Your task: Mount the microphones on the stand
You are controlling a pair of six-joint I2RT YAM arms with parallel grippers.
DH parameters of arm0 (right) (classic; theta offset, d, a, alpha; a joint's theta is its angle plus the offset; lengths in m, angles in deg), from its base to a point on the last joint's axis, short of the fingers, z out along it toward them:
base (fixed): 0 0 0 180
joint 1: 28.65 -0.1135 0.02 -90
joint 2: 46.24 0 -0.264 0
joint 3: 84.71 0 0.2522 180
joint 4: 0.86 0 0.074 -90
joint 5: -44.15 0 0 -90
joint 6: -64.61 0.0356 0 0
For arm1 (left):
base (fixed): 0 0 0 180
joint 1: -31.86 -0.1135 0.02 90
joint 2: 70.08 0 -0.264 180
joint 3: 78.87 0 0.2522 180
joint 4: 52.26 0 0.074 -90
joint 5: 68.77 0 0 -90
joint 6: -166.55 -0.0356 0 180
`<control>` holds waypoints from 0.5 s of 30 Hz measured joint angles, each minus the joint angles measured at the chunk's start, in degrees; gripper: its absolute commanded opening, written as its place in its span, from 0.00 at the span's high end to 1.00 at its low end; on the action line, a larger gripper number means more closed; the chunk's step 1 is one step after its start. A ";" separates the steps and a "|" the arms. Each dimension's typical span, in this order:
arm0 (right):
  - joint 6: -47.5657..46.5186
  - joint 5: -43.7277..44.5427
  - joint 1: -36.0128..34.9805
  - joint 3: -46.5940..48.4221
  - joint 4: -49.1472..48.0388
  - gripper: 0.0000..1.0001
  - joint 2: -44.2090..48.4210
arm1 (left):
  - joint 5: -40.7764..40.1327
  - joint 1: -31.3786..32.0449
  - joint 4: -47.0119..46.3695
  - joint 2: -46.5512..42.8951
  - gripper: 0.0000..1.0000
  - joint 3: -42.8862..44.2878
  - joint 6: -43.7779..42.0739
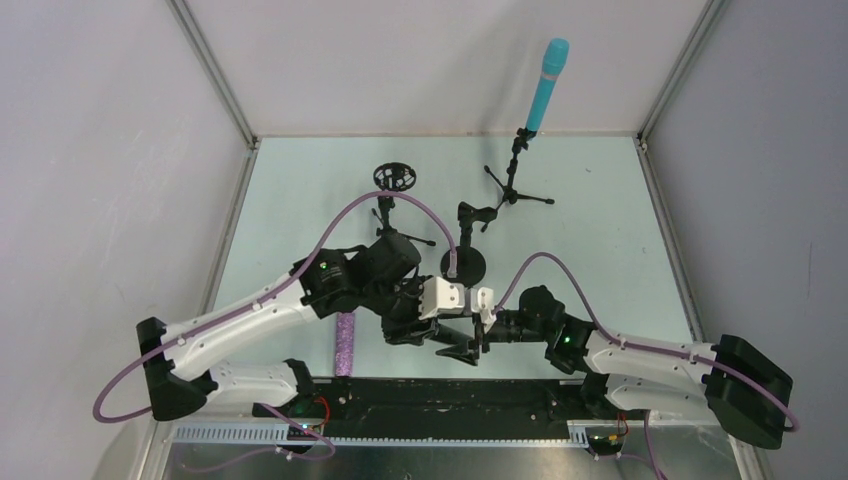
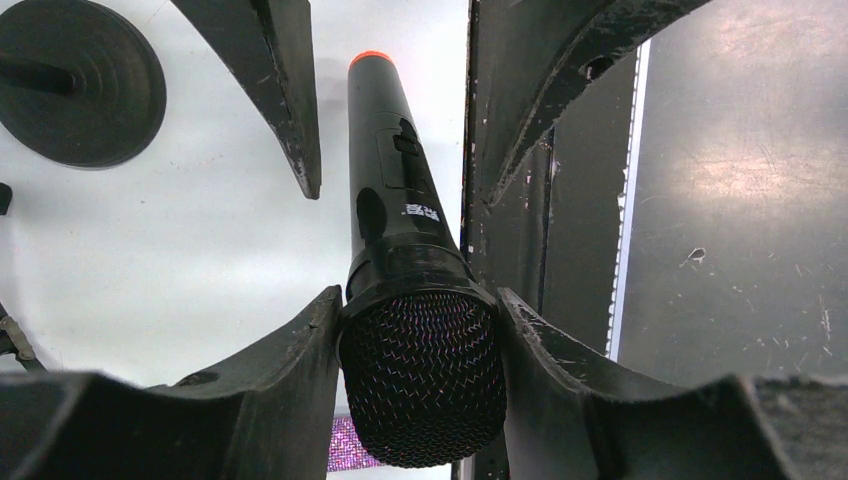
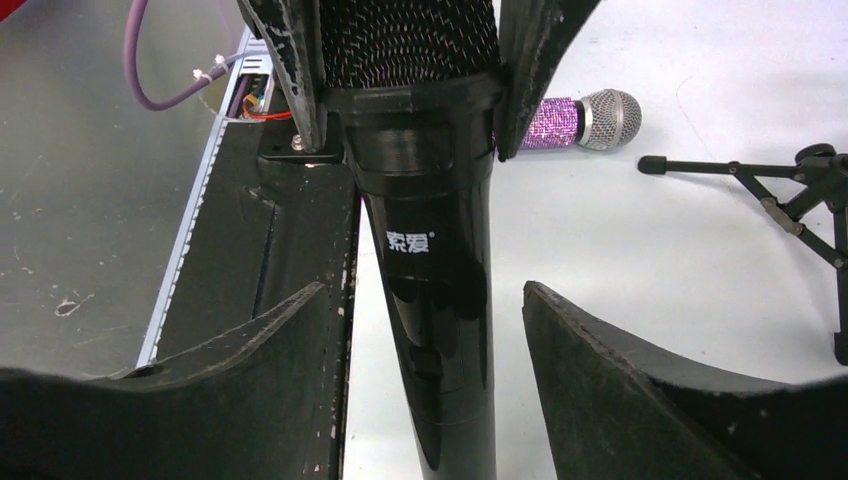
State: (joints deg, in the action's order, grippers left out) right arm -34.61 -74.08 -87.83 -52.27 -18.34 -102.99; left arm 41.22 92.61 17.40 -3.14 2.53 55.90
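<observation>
My left gripper point(image 2: 420, 300) is shut on the mesh head of the black microphone point(image 2: 395, 170), whose orange end ring points away. My right gripper point(image 3: 425, 290) is open and straddles the black microphone's body point(image 3: 435, 250) with a gap on each side. Both grippers meet above the table's near edge, left point(image 1: 432, 330) and right point(image 1: 480, 330). The purple glitter microphone point(image 1: 346, 343) lies on the table to the left, its silver head showing in the right wrist view point(image 3: 610, 115). The cyan microphone point(image 1: 546, 85) stands clipped in the far tripod stand point(image 1: 515, 190).
A tripod stand with a round clip point(image 1: 394, 178) stands at back centre. A stand with a round black base point(image 1: 465, 263) sits just beyond the grippers. A black rail point(image 1: 440, 400) runs along the near edge. Frame posts and walls close in the sides.
</observation>
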 measured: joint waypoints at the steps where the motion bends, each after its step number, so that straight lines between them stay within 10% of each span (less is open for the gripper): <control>1: 0.22 -0.09 -0.02 0.00 -0.35 0.28 -0.15 | 0.00 0.13 0.02 0.39 1.00 0.28 -0.22; 15: 3.26 -0.70 0.00 0.00 -3.21 0.47 -2.56 | 0.39 1.46 -0.55 1.73 1.00 2.71 -0.85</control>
State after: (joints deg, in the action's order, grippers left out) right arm -31.35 -74.78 -87.83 -52.27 -21.56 -105.55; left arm 41.61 94.07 16.85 -1.42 5.24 55.05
